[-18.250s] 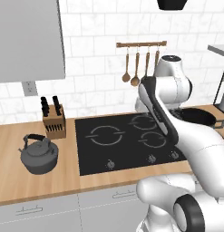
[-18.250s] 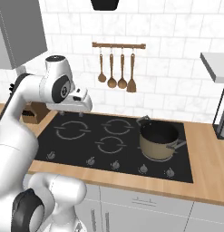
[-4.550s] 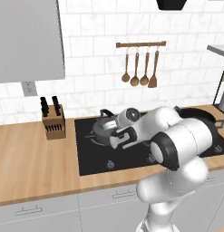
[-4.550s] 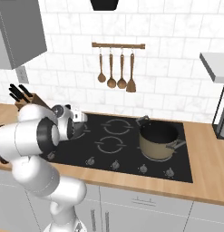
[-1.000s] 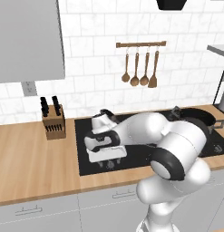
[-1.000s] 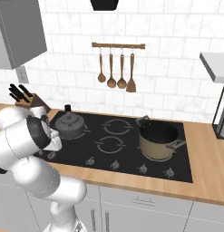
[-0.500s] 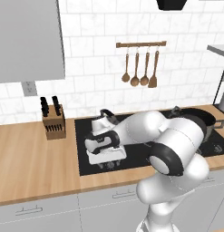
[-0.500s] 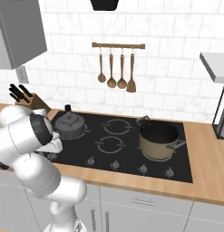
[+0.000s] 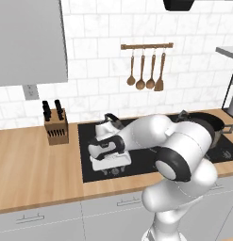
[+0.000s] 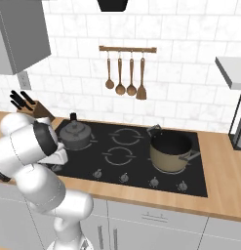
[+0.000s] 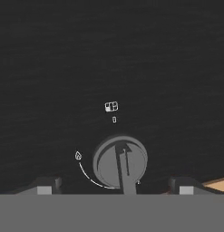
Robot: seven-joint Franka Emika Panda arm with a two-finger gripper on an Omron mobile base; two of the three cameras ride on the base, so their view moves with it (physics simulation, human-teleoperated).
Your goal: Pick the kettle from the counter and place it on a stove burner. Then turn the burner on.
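Dark grey metal, squat and round, the kettle [image 10: 77,135] with its black arched handle sits on the flat black glass cooktop [image 10: 141,166], at the back left part of it and over a burner marking. So the placing looks done, and the turning on remains.

In front of the kettle, at the front edge of the cooktop, the round grey control knob [image 11: 120,162] with a raised bar lies straight under the gripper [image 11: 115,186]. The two dark finger tips stand wide apart, one on each side of the knob, and hold nothing. A small flame mark and a white arc are printed beside the knob.

The risk, I think, is a slip: if the fingers close off centre from the bar, the knob may not turn. The cooktop carries several knobs, so this one may also belong to another burner than the kettle's. To the right of the kettle stands a wide brown pot with side handles [image 10: 170,151].
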